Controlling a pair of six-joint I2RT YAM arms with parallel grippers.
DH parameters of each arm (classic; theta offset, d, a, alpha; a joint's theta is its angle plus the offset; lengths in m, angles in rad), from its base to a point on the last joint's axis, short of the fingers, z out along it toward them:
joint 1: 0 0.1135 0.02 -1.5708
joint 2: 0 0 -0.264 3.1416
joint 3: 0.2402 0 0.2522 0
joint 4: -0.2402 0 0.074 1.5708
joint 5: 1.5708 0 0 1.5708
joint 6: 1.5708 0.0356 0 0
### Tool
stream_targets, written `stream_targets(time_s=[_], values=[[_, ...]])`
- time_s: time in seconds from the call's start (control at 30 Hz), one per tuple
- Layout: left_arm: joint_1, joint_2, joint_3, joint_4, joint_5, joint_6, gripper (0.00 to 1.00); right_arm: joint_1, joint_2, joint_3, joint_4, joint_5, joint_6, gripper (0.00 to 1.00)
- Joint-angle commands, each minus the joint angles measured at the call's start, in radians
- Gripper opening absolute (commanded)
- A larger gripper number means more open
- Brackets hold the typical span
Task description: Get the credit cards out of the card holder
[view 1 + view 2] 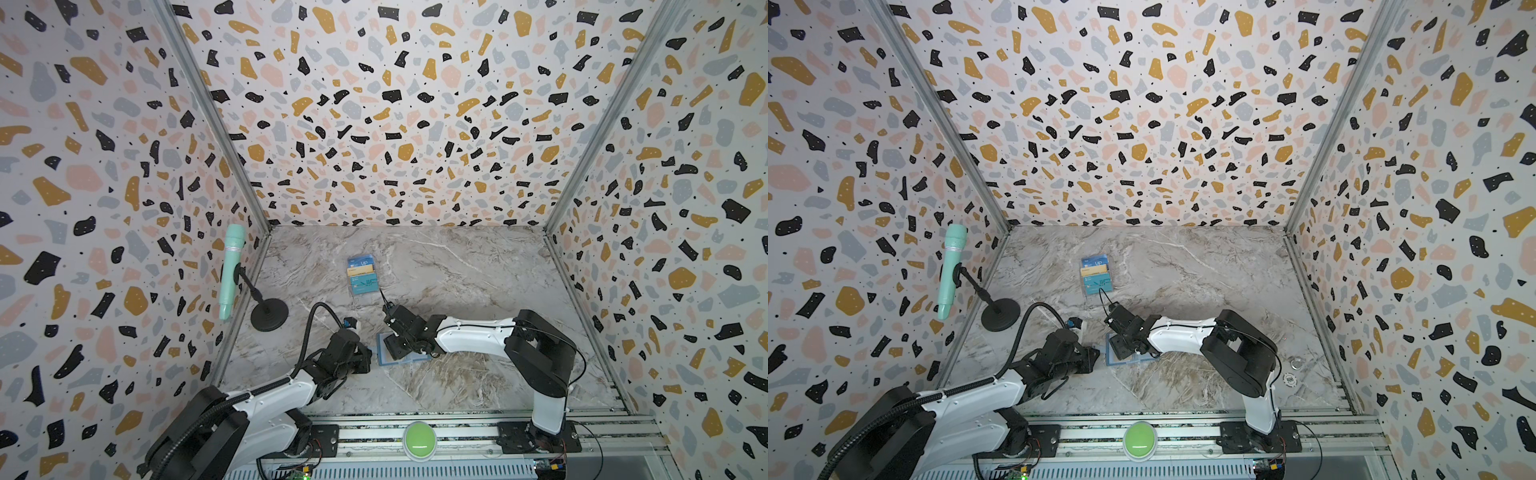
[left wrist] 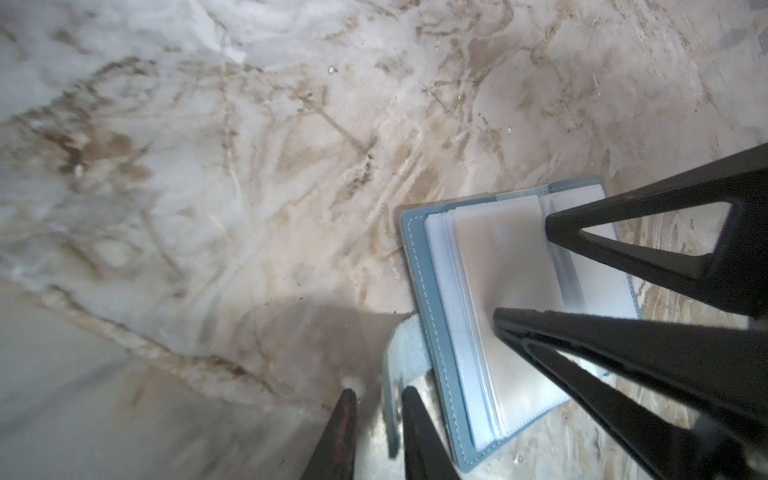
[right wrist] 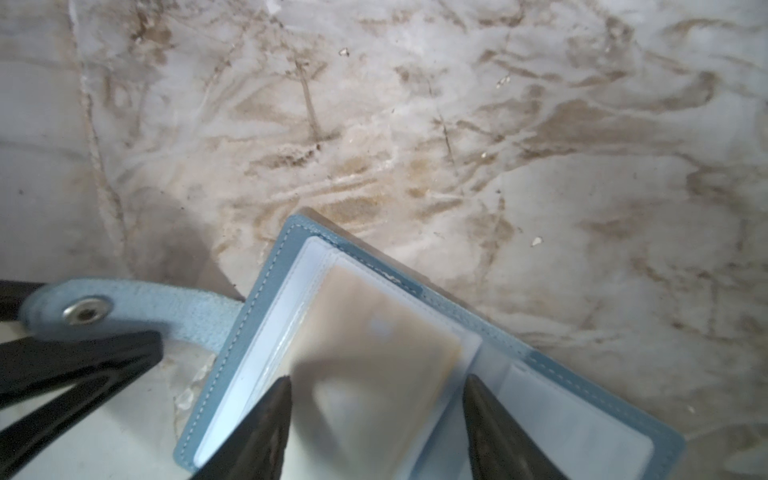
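Two arms met low over the near part of the grey-veined marble desk (image 1: 478,270). There the small slate-blue stitched card holder (image 2: 419,291) lay open and flat, its frosted plastic sleeves fanned like pages.

The right end effector (image 3: 378,380) hung directly above it, fingers spread wide and astride the topmost sleeve. A tan rectangle (image 3: 374,332) showed through that sleeve. It was perhaps a card not yet removed, though it was too blurred to be sure.

The left end effector (image 2: 379,392) sat just beside the holder's outer edge. Its fingers were narrowly parted around the pale-blue snap tab (image 3: 137,307). I cannot tell whether they pinched it.

In both top views the open holder's long axis ran across, from the left arm toward the right. The right arm was therefore the nearer one for a pull, and the left was placed to steady the cover.

Well beyond, toward the back wall, stood a clear tiered display rack (image 1: 354,291). It held a teal card (image 1: 365,284), a golden-yellow card (image 1: 360,271) and a blue one behind them.
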Motion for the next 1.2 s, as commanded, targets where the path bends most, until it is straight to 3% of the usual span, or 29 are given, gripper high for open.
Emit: stream_targets(time_s=[0.0,0.47,0.77,0.97,1.17], values=[[-0.005,0.000,0.021,-0.004,-0.026,0.026,0.22,0.001,-0.034,-0.010,-0.096,0.054,-0.005,0.63],[-0.006,-0.020,0.043,-0.048,-0.035,0.049,0.21,-0.039,-0.115,-0.070,-0.159,0.116,-0.010,0.53],[-0.005,-0.066,0.188,-0.162,0.015,0.192,0.22,-0.079,-0.152,-0.088,-0.168,0.105,-0.026,0.41],[-0.007,0.021,0.277,-0.154,0.155,0.256,0.20,-0.088,-0.173,-0.116,-0.149,0.087,-0.026,0.39],[-0.024,0.106,0.283,-0.083,0.199,0.259,0.16,-0.097,-0.177,-0.129,-0.137,0.066,-0.026,0.37]])
